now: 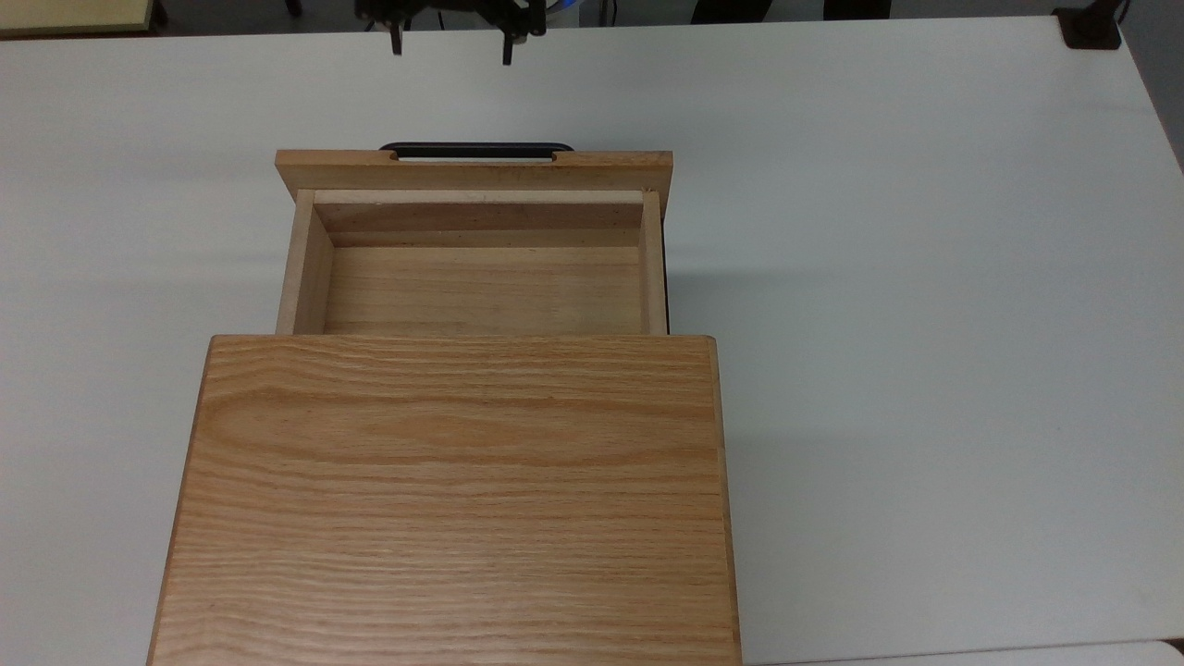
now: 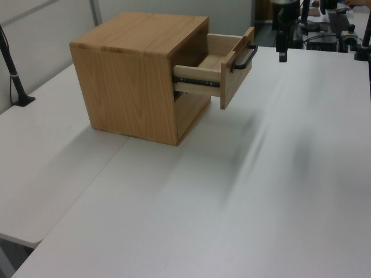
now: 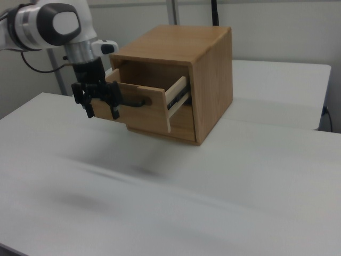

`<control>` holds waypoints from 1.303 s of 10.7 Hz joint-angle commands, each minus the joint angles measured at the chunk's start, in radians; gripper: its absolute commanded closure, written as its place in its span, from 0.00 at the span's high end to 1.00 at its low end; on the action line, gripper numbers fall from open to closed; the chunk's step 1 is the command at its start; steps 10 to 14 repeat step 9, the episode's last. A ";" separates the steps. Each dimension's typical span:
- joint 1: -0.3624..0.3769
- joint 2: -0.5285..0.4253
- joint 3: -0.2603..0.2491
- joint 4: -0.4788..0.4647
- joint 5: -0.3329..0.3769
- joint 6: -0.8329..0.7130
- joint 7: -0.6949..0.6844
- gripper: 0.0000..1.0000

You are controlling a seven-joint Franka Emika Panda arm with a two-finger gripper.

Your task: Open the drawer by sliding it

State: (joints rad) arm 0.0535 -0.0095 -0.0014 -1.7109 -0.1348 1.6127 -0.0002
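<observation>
The drawer (image 1: 481, 277) is a light oak tray that stands pulled partway out of the oak cabinet (image 1: 453, 499), and it holds nothing. A thin black bar handle (image 1: 476, 147) runs along its wider front panel. My gripper (image 1: 451, 44) hangs open beyond the handle at the top view's upper edge, its two dark fingers spread wide and clear of the bar. The right view has the gripper (image 3: 101, 110) just in front of the drawer (image 3: 139, 109) at handle (image 3: 136, 101) height. The left view shows one finger (image 2: 282, 53) to the right of the handle (image 2: 244, 58).
The cabinet stands on a white table (image 1: 925, 324) with wide bare surface on both sides. A black clamp (image 1: 1090, 28) sits at the top view's far right corner. A black post (image 2: 14, 75) stands at the left view's left edge.
</observation>
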 commanded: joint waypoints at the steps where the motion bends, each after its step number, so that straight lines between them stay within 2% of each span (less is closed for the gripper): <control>1: -0.021 0.039 -0.009 0.070 0.076 0.007 -0.077 1.00; 3: -0.009 0.049 -0.014 0.074 0.084 0.015 -0.072 1.00; 4: 0.041 0.049 -0.061 0.073 0.092 0.036 -0.064 1.00; 5: 0.113 0.048 -0.140 0.073 0.118 0.068 -0.023 1.00; 6: 0.120 0.048 -0.155 0.073 0.147 0.085 0.027 1.00; 14: 0.102 0.048 -0.144 0.071 0.150 0.087 0.045 1.00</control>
